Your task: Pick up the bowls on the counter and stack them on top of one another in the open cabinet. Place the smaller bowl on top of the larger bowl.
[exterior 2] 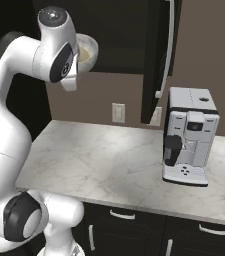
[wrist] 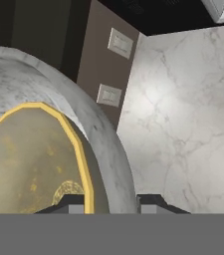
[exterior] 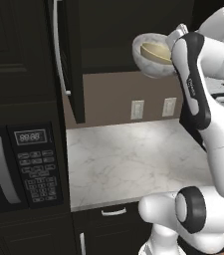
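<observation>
The larger bowl (exterior: 151, 63), whitish-grey and speckled, hangs tilted in the air high above the counter (exterior: 133, 159), in front of the open cabinet (exterior: 128, 30). The smaller bowl (exterior: 156, 51), yellow-tan, lies nested inside it. In the hand view my gripper (wrist: 111, 201) is shut on the walls of both bowls, with one fingertip inside the smaller bowl (wrist: 31, 159) and the other outside. From the right base view the larger bowl (exterior 2: 92, 48) peeks out behind my arm's upper joint.
The cabinet door (exterior: 69, 60) with its long silver handle stands open left of the bowls. A black microwave (exterior: 19, 164) sits at the left. A coffee machine (exterior 2: 189, 135) stands on the counter at the right. Two wall outlets (exterior: 137, 109) are on the brown backsplash.
</observation>
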{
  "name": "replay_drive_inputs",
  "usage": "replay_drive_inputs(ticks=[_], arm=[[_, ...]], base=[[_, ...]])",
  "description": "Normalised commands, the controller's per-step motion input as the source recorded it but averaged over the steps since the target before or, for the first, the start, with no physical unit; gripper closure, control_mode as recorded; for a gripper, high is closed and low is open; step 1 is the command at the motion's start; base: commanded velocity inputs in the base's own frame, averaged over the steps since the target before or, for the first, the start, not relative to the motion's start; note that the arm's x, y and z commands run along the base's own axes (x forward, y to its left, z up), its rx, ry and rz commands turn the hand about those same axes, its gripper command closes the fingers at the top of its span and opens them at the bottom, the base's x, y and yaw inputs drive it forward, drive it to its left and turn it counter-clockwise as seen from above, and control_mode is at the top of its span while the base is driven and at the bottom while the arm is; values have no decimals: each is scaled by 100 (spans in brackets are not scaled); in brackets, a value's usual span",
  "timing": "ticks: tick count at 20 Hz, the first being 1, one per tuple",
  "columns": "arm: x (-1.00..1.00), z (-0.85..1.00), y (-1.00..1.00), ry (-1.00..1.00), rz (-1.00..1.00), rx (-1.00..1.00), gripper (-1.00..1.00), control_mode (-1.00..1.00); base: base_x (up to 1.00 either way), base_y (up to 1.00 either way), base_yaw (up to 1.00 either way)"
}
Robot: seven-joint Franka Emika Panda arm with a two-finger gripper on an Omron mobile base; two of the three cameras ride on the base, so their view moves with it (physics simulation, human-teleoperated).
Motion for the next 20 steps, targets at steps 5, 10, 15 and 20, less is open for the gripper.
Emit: replay_drive_inputs(ticks=[5, 10, 15, 20], arm=[[50, 16, -2, 0, -4, 0, 100, -100], [52, 16, -2, 0, -4, 0, 100, -100], [50, 6, -1, 0, -3, 0, 100, -100], [49, 0, -4, 0, -2, 0, 100, -100]], base=[[0, 0, 0], [0, 0, 0], [0, 0, 0], [0, 0, 0]])
